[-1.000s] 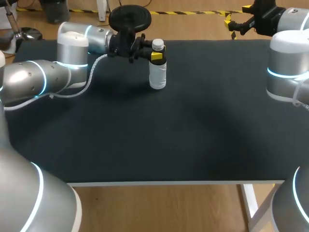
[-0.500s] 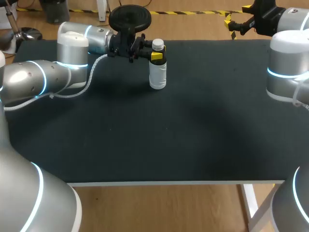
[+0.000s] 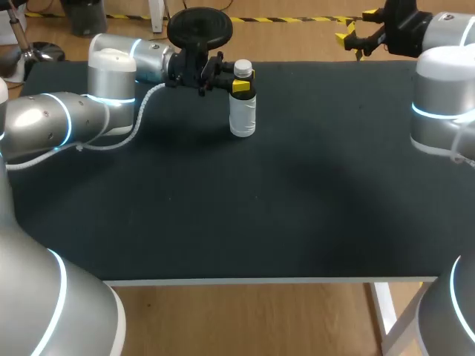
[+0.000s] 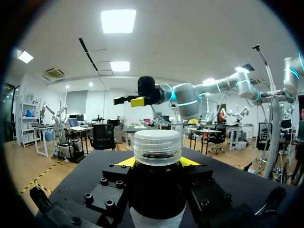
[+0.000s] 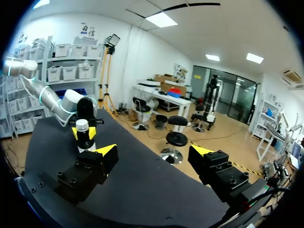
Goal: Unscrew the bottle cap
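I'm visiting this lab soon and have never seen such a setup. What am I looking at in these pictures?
This is one robot with a left arm and a right arm at a black table. The head view looks down from above and behind it; the two round pictures come from cameras on each wrist, looking out along the fingers. Each arm ends in a gripper, a two-fingered clamp with yellow tips. The left gripper is closed around the neck of a small bottle standing upright near the table's far edge, its white cap on; the left wrist view shows that cap close up. The right gripper hangs open near the table's far right edge, holding nothing; its wrist view looks across the table at the bottle.
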### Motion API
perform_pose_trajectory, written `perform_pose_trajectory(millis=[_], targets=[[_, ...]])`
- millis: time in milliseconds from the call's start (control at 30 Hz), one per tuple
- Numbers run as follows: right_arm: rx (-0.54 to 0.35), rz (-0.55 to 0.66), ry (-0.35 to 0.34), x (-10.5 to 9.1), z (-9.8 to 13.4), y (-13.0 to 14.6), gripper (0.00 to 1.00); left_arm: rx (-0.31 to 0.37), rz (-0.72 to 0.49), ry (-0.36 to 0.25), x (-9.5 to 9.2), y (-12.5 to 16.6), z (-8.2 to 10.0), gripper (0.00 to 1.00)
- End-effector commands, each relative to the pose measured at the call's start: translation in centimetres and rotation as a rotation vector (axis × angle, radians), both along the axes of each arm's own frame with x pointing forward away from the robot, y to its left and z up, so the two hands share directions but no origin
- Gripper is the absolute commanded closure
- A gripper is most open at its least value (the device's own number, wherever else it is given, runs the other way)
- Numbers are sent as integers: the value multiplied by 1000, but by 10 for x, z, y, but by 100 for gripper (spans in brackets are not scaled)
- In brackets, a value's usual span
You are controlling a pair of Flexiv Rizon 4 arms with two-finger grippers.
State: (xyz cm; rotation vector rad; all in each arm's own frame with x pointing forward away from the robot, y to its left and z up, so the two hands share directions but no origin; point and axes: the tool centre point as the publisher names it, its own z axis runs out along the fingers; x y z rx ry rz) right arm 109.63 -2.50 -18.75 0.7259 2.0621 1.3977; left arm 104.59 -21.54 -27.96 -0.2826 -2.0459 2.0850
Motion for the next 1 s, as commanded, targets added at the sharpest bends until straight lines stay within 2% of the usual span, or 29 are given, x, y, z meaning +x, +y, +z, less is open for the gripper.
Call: perform_pose_trajectory(millis=[33, 267, 433, 633, 1000], targets=[[48, 93, 15, 0, 0, -4, 0, -1, -5, 1, 2, -1, 0, 100], [133, 195, 21, -12, -5, 19, 0, -1, -5, 1, 2, -1, 0, 100], [151, 252, 9, -20, -10, 47, 0, -1, -5, 1, 2, -1, 0, 100], [229, 340, 16, -35, -14, 77, 0, -1, -5, 1, 2, -1, 0, 100], [250, 404, 12, -51, -21, 119, 0, -1, -5, 1, 2, -1, 0, 100]])
